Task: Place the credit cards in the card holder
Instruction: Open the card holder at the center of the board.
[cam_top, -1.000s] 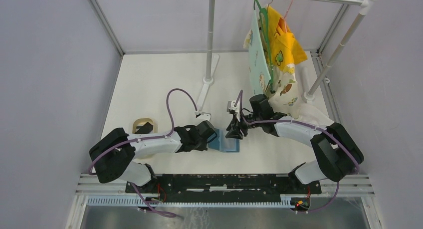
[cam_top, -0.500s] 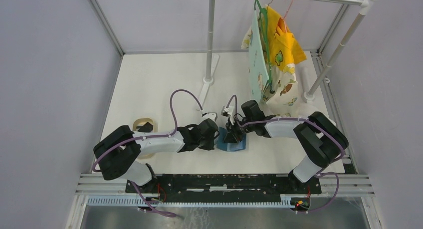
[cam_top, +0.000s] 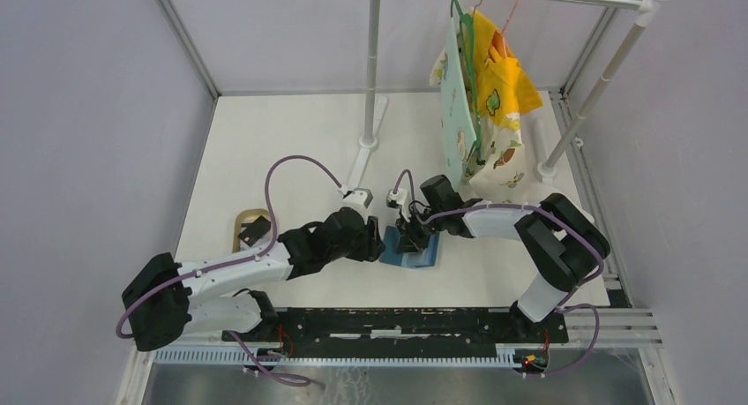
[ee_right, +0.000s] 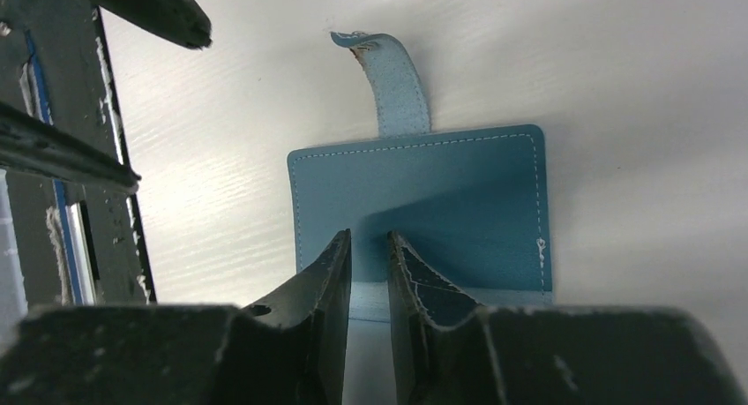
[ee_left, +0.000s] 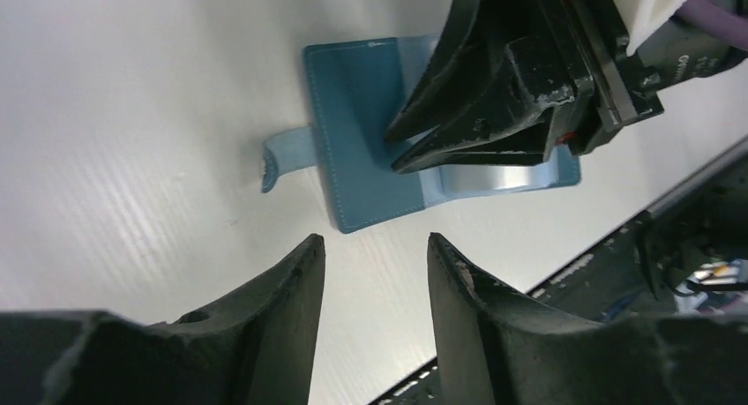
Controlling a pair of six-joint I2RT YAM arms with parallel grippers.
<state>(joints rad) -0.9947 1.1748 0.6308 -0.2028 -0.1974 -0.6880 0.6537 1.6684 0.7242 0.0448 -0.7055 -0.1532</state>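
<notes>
The card holder (cam_top: 422, 255) (ee_left: 362, 131) (ee_right: 459, 202) is a teal-blue wallet lying open and flat on the white table, its strap (ee_right: 394, 78) pointing away. My right gripper (cam_top: 410, 238) (ee_right: 369, 239) presses its fingertips (ee_left: 415, 149) down on the holder; the jaws stand a narrow gap apart with nothing seen between them. A pale flat strip (ee_left: 494, 177) shows under those fingers at the holder's edge; I cannot tell whether it is a card. My left gripper (cam_top: 377, 243) (ee_left: 375, 246) is open just beside the holder, holding nothing. One dark credit card (cam_top: 257, 228) lies in the tan tray.
The tan oval tray (cam_top: 240, 239) sits behind the left arm. A clothes rack stands behind, with its post foot (cam_top: 365, 143) and hanging garments (cam_top: 483, 96) at the back right. White cloth (cam_top: 533, 198) lies under the rack. The metal rail (cam_top: 441, 321) runs along the near edge.
My left gripper has opened from shut and its arm has stretched out, elbow swinging left. My right gripper came down onto the holder and narrowed its jaws.
</notes>
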